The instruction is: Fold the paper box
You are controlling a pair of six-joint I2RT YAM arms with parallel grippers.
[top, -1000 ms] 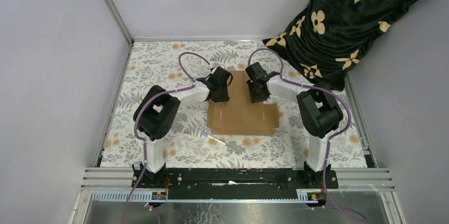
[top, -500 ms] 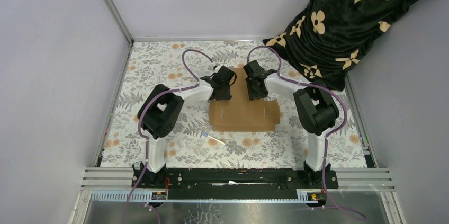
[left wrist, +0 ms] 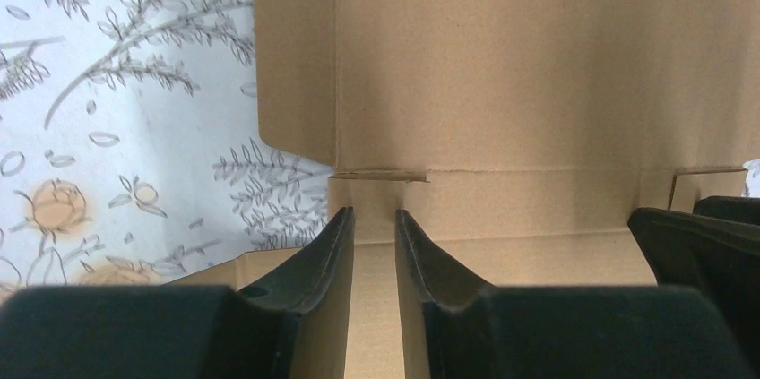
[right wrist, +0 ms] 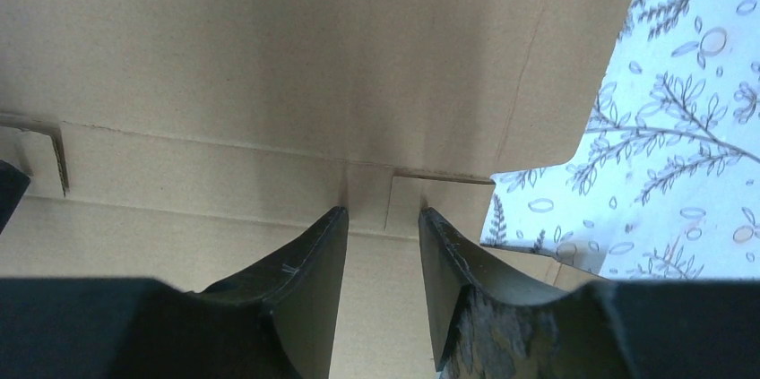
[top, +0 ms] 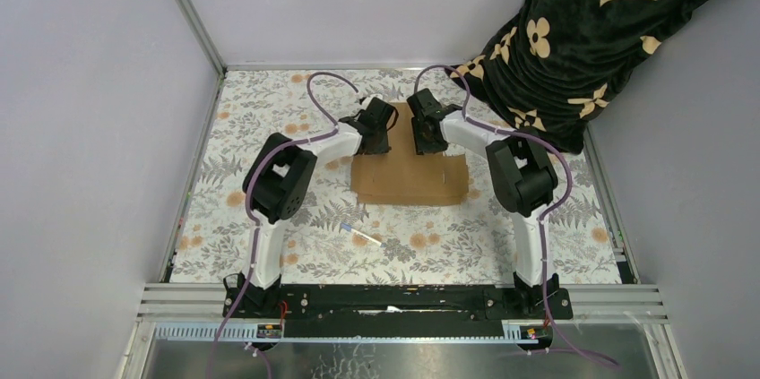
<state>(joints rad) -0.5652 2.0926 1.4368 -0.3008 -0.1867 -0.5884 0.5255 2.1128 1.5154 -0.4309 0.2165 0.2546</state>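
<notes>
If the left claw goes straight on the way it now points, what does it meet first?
The paper box. The left claw points into the brown cardboard at the creased strip with a short slit. Its tips look very near it or touching it, but the depth is unclear.

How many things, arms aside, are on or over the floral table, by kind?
Flat brown cardboard sheet: 1
Small white pen-like stick: 1
Black fabric with beige flower print: 1
Total: 3
</notes>
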